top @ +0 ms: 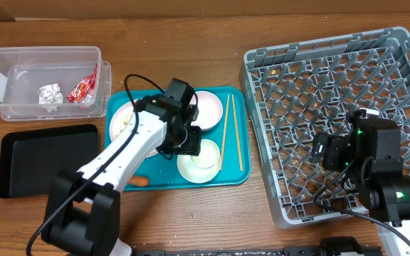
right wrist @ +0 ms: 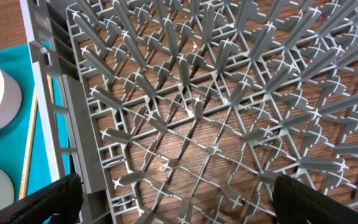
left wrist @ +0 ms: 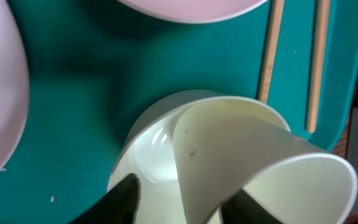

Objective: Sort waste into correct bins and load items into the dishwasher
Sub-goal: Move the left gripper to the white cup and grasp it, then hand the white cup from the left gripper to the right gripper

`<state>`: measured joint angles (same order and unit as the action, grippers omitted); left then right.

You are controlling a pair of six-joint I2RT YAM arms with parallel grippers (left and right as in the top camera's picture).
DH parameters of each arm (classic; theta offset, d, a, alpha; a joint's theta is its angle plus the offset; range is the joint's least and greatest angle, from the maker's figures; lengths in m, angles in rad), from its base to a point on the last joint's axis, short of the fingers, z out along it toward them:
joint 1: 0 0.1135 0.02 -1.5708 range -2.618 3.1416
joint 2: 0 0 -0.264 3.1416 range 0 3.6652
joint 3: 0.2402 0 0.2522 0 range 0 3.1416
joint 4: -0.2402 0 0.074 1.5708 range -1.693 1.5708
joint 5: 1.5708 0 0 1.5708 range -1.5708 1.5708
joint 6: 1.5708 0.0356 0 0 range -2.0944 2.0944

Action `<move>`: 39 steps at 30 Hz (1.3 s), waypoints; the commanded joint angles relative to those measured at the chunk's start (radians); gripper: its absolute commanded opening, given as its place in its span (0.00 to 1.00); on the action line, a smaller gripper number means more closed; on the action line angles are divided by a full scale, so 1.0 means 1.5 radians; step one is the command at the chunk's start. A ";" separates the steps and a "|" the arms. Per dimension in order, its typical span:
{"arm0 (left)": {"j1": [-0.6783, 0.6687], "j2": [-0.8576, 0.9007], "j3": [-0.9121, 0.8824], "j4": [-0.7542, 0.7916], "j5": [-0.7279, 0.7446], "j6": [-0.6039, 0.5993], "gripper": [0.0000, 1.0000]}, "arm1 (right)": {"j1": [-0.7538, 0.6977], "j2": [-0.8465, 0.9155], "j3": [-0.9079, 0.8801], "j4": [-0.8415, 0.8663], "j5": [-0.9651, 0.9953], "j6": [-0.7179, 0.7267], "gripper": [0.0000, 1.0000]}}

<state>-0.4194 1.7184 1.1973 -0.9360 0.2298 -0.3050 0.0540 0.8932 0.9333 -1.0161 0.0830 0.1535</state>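
Note:
My left gripper (top: 188, 144) is over the teal tray (top: 164, 178), shut on the wall of a tilted white cup (left wrist: 260, 168), which hangs over a white round dish (top: 199, 162). A white bowl (top: 206, 107) stands behind it. The white plate (top: 122, 117), with pale scraps on it, is partly under my arm. The wooden chopsticks (top: 232, 135) lie along the tray's right side. A small orange carrot (top: 139, 180) lies at the tray's front edge. My right gripper (right wrist: 179, 202) is open and empty over the grey dish rack (top: 333, 78).
The clear tub (top: 20, 64) at the back left holds a red wrapper (top: 84, 87) and a white paper ball (top: 50, 93). The black tray (top: 45, 160) lies in front of it. The rack's upright pegs (right wrist: 197, 106) fill the right wrist view.

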 commanded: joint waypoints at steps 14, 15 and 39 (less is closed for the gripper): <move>0.052 0.017 0.119 -0.133 0.012 0.070 0.04 | 0.001 -0.001 0.020 0.002 0.035 0.025 1.00; 0.062 0.017 0.142 -0.149 0.026 0.082 0.04 | -0.001 -0.001 0.020 0.007 0.056 0.053 1.00; 0.078 0.019 0.212 0.031 0.690 0.130 0.04 | -0.040 0.200 0.020 0.308 -0.915 -0.143 1.00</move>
<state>-0.2897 1.7462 1.4952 -0.9226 1.1503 -0.0792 -0.0051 1.1862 0.9360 -0.5606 -1.1725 -0.0360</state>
